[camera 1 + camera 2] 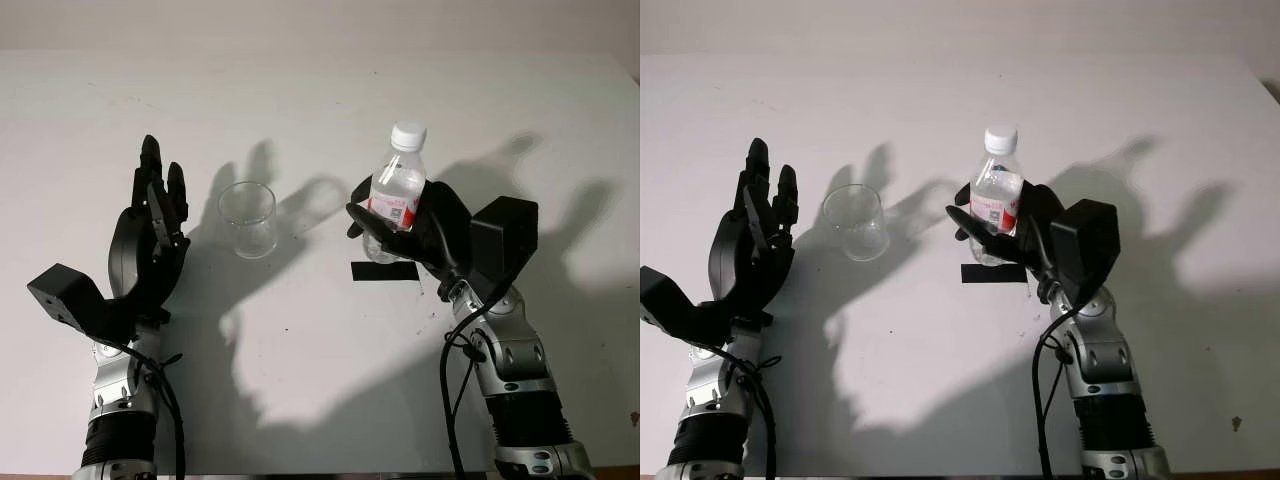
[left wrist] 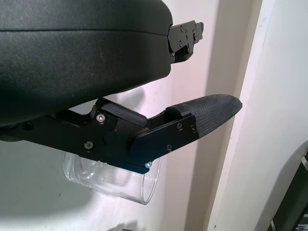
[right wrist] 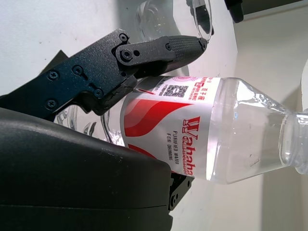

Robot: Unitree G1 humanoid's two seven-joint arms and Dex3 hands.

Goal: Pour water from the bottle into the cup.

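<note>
A clear plastic bottle (image 1: 399, 190) with a white cap and a red-and-white label stands upright right of the table's centre. My right hand (image 1: 392, 228) is shut on its lower half, and one finger (image 3: 166, 48) lies across the label. Whether the bottle's base touches the table I cannot tell. An empty clear cup (image 1: 248, 219) stands upright on the table to the bottle's left, a hand's width away. My left hand (image 1: 160, 205) is open and raised just left of the cup, not touching it. The cup's rim (image 2: 120, 185) shows behind that hand's finger (image 2: 207, 113).
A black tape strip (image 1: 385, 271) lies on the white table (image 1: 320, 360) just under the bottle. Strong hand shadows fall across the tabletop behind both hands.
</note>
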